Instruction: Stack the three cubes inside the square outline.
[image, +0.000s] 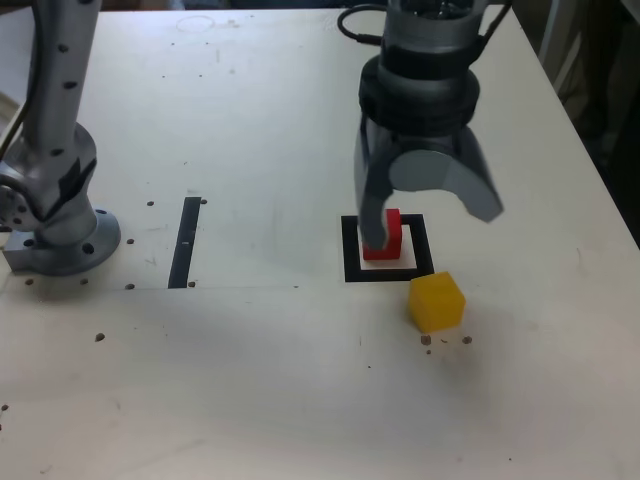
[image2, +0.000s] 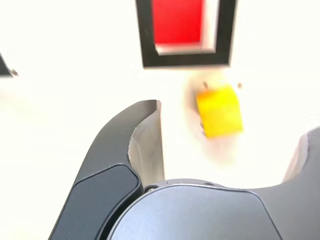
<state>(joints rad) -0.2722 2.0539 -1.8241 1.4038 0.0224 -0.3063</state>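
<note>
On the pale desk (image: 250, 380) the end effector (image: 425, 215) hangs spread and empty above the black square outline (image: 352, 250). The red cube (image: 390, 232) sits inside it; the yellow cube (image: 436, 301) waits just outside. No green cube shows, though there are three cubes to stack.

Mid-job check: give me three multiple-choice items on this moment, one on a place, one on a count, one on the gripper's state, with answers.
1. Where is the red cube?
A. inside the square outline
B. on the black strip
C. on the yellow cube

2. How many cubes show?
A. one
B. two
C. three

3. How is the gripper?
A. shut on the red cube
B. shut on the yellow cube
C. open, holding nothing

Answers:
1 A, the black frame surrounds it.
2 B, only red and the yellow cube appear.
3 C, its fingers stand spread above the table.
</note>
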